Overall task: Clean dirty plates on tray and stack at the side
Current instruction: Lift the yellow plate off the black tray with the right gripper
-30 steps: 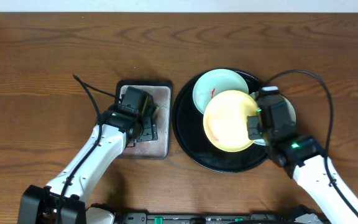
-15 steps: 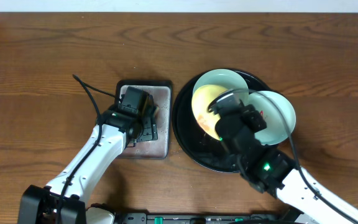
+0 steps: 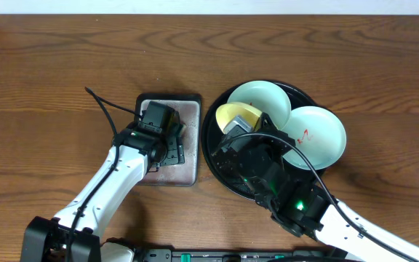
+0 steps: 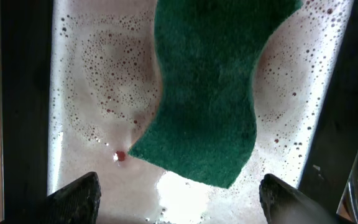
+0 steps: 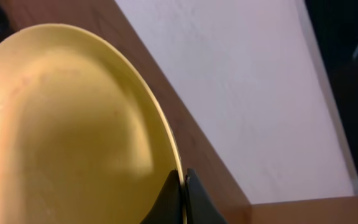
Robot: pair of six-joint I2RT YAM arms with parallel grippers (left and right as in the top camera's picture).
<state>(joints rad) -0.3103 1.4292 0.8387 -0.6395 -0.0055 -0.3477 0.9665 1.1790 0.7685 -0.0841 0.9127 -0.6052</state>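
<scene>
My right gripper (image 5: 183, 199) is shut on the rim of the pale yellow plate (image 5: 67, 130) and holds it tilted up over the left part of the round black tray (image 3: 213, 156); the plate shows overhead (image 3: 236, 115) partly behind the arm. Two mint-green plates lie on the tray, one at the back (image 3: 260, 102) and one at the right (image 3: 318, 135) with red sauce marks. My left gripper (image 4: 179, 199) is open above the soapy grey tray (image 4: 98, 93), just short of the green scouring pad (image 4: 210, 87).
The rectangular grey metal tray (image 3: 191, 145) with foamy water lies left of the black tray. Brown wooden table (image 3: 49, 73) lies all around. A black cable (image 3: 104, 109) runs from the left arm. A pale wall shows beyond the table edge in the right wrist view.
My right arm has swung left across the black tray, tipping the yellow plate up on edge and uncovering the right mint-green plate. The left arm has not moved.
</scene>
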